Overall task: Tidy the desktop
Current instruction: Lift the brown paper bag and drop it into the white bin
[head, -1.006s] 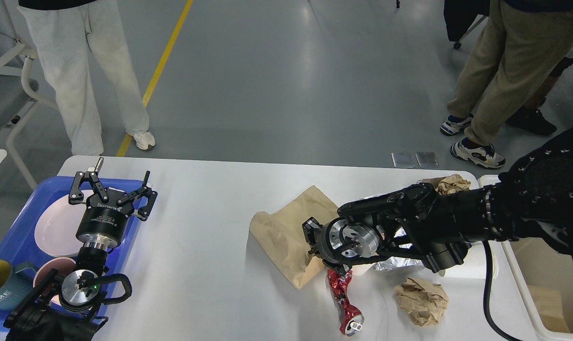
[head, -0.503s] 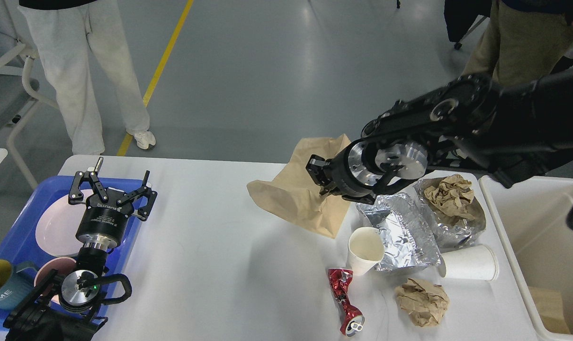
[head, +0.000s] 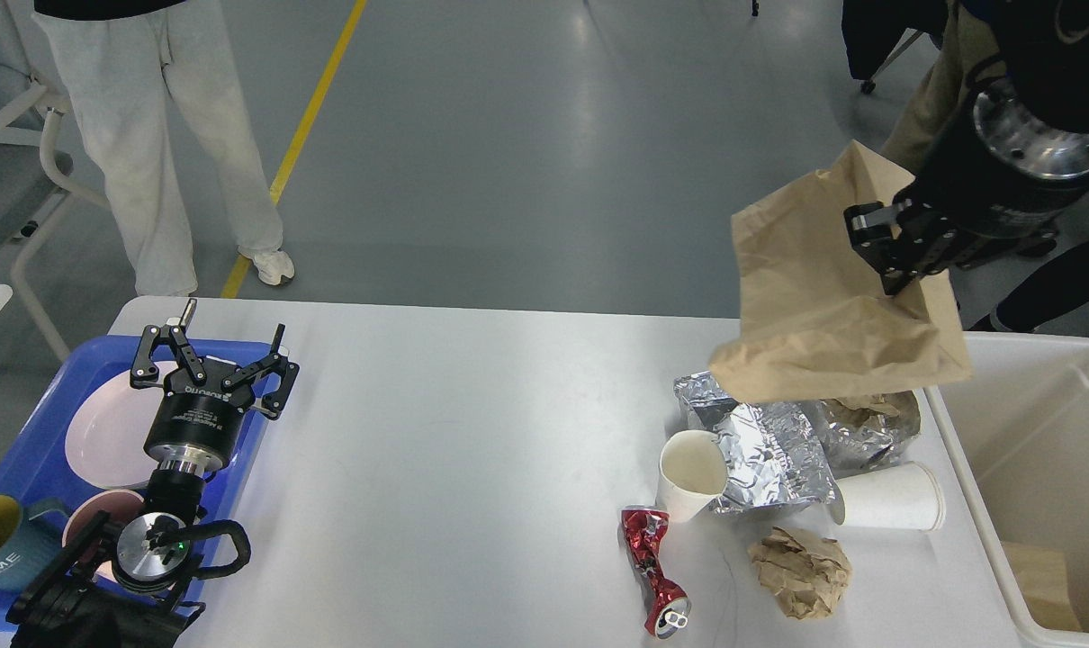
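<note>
The white desktop (head: 436, 432) fills the lower view. My right gripper (head: 895, 256) is shut on a flat brown paper bag (head: 823, 306) and holds it high above the table's right end, beside the white bin (head: 1030, 432). On the desktop below lie crumpled foil (head: 769, 441), two white paper cups (head: 688, 472) (head: 886, 508), a crushed red can (head: 652, 571) and a brown paper ball (head: 801, 571). My left gripper (head: 211, 351) is open and empty above the blue tray (head: 45, 432) at the left.
The blue tray holds a white plate (head: 103, 436), a pink bowl (head: 90, 522) and a blue-yellow mug (head: 0, 540). The bin holds some brown paper (head: 1044, 585). People stand beyond the far edge at left and right. A chair (head: 13, 180) is at far left.
My right gripper has lifted the brown paper bag off the desktop and carried it up and to the right, toward the bin. The left arm has not moved.
</note>
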